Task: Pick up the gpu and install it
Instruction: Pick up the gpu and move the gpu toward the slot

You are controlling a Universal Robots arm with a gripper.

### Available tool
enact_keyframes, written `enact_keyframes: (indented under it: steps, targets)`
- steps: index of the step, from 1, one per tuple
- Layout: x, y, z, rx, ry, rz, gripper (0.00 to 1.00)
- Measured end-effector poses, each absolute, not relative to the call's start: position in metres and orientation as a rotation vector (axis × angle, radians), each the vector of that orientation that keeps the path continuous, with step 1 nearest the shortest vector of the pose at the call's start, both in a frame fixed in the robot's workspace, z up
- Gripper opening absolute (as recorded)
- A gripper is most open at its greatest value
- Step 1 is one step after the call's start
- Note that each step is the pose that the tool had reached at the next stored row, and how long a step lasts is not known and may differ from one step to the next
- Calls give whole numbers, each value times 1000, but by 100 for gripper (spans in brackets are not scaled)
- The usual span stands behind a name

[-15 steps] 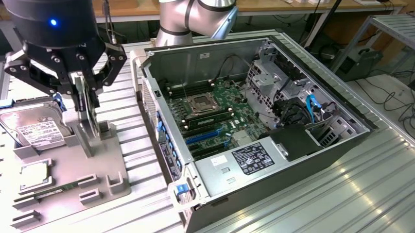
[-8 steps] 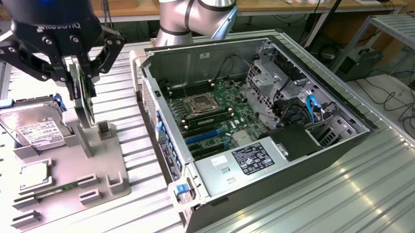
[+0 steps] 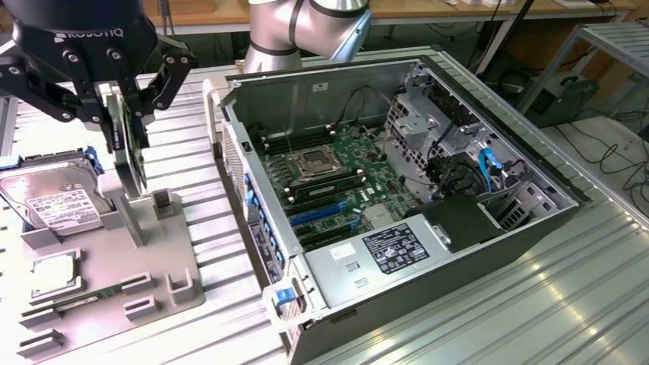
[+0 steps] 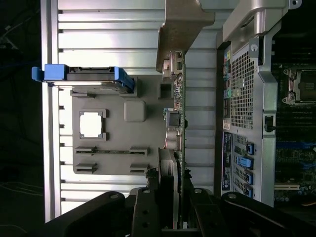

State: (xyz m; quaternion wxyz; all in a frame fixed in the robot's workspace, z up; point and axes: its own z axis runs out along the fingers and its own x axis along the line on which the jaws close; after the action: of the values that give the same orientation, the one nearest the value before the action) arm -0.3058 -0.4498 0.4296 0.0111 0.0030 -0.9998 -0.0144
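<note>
Ribbed metal table point(image 3: 568, 304), gripper point(image 3: 124, 114) pinched narrow on the gpu point(image 3: 130, 163), edge-up by the tray point(image 3: 102, 258). Thin grip like that, it might tilt and snag the case point(image 3: 457, 289) wall.

Hand point(image 3: 124, 120) around upright gpu point(image 3: 130, 163) beside open case point(image 3: 457, 293)

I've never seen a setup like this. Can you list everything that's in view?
graphics card: one, dark, upright on edge at the holder
hard drive: one, silver, white label, blue frame, at the exterior view's left
processor chip: one, silver, flat in the holder
memory stick: one, green, in the holder near the chip
holder: one, grey, beside the computer
computer: one, dark case, side open, mid-table
table: one, ribbed pale metal
robot arm: one, silver-grey, behind the computer
gripper: one, black, closed on the graphics card
</note>
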Motion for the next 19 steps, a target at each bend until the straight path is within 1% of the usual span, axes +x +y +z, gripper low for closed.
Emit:
enact_keyframes:
  steps: [19]
  targets:
    - [-285,-450,430,13,-3119,-45,28]
